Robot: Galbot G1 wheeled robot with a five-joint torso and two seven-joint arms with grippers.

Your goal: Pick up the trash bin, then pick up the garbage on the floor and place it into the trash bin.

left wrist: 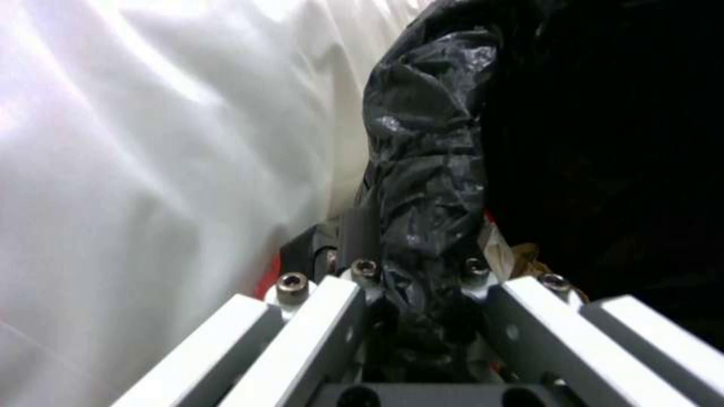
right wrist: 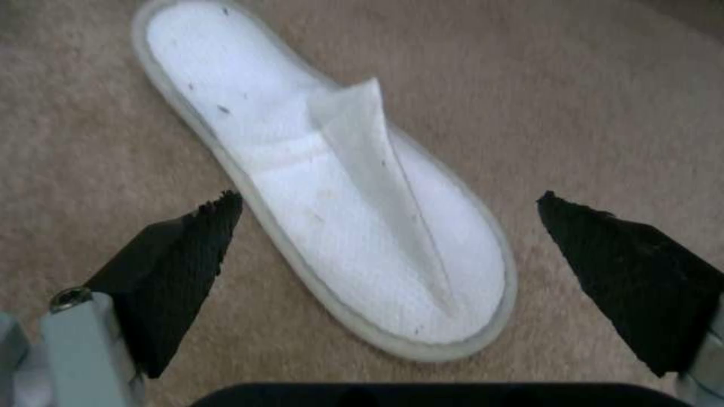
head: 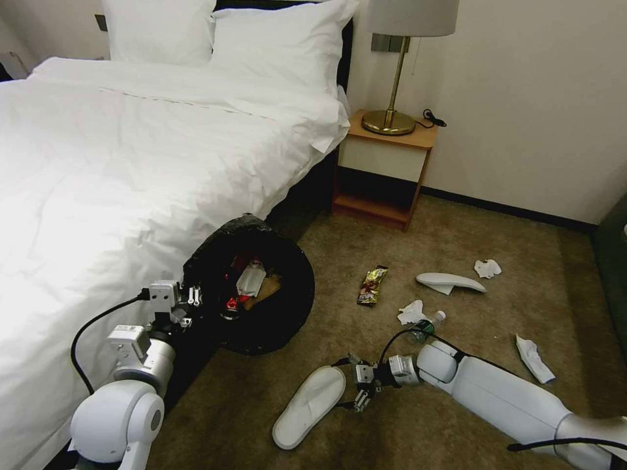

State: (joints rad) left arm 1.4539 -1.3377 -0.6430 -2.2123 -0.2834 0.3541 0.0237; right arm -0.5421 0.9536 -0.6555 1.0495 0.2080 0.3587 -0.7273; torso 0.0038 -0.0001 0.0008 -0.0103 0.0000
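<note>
My left gripper point(head: 191, 301) is shut on the rim of the trash bin point(head: 287, 307), which hangs tilted beside the bed with its mouth toward me. In the left wrist view the gripper point(left wrist: 418, 271) pinches the crinkly black bag point(left wrist: 430, 169). Inside lie a white tissue point(head: 251, 279), something red point(head: 233, 303) and brown paper point(head: 269, 287). My right gripper point(head: 357, 390) is open, low over the carpet at one end of a white slipper point(head: 309, 406). In the right wrist view the slipper point(right wrist: 332, 186) lies between the spread black fingertips point(right wrist: 203, 226).
More garbage on the carpet: a gold wrapper point(head: 372, 285), a second slipper point(head: 450, 282), tissues point(head: 488, 267) point(head: 411, 312) point(head: 534, 358) and a small bottle point(head: 428, 326). The white bed point(head: 130, 170) fills the left. A nightstand point(head: 385, 170) with a lamp point(head: 392, 98) stands against the wall.
</note>
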